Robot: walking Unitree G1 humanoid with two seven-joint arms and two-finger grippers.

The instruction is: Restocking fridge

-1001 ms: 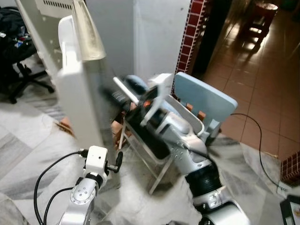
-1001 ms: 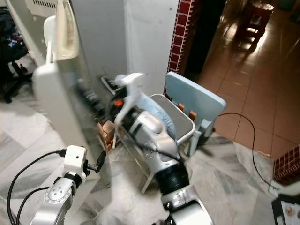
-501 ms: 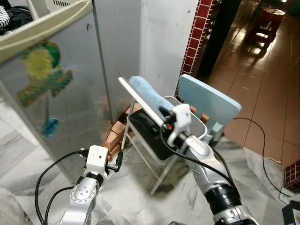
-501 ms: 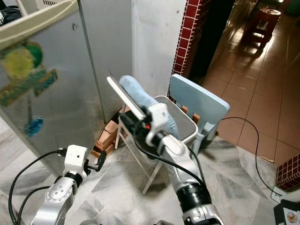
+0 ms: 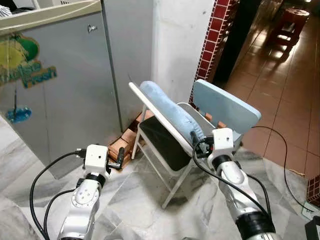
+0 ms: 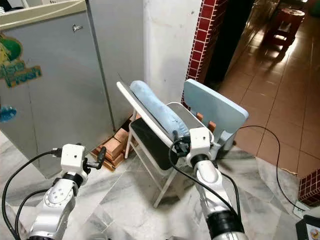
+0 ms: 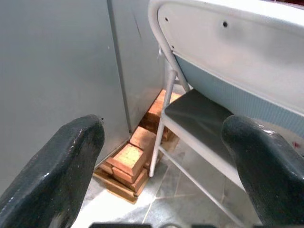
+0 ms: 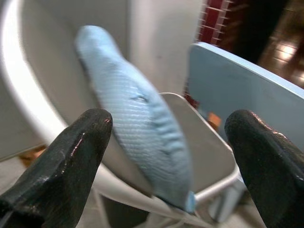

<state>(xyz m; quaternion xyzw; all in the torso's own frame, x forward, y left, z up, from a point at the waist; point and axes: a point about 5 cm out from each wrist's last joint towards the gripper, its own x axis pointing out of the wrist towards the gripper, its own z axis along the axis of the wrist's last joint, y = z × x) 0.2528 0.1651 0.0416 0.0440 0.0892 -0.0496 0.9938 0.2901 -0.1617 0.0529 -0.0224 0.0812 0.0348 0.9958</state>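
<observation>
The grey fridge [image 5: 65,100] stands at the left with its door closed; a green and blue sticker [image 5: 22,60] is on the door. My left gripper [image 5: 119,159] hovers low in front of the fridge's lower right corner, open and empty; in the left wrist view its fingers [image 7: 71,156] stand wide apart. My right gripper [image 5: 196,146] is held in front of the folding chair [image 5: 160,145], also open and empty. Its wrist view faces the chair's blue cushion [image 8: 137,118].
A stack of bricks [image 5: 125,142] lies on the floor between fridge and folding chair. A light blue plastic chair [image 5: 225,105] stands behind the folding chair. A white wall [image 5: 177,45] and a red brick pillar [image 5: 212,40] rise behind. A black cable [image 5: 285,165] runs over the right floor.
The fridge door has swung from open to closed. My right arm has drawn back from the door and come down in front of the folding chair. The camera has shifted too.
</observation>
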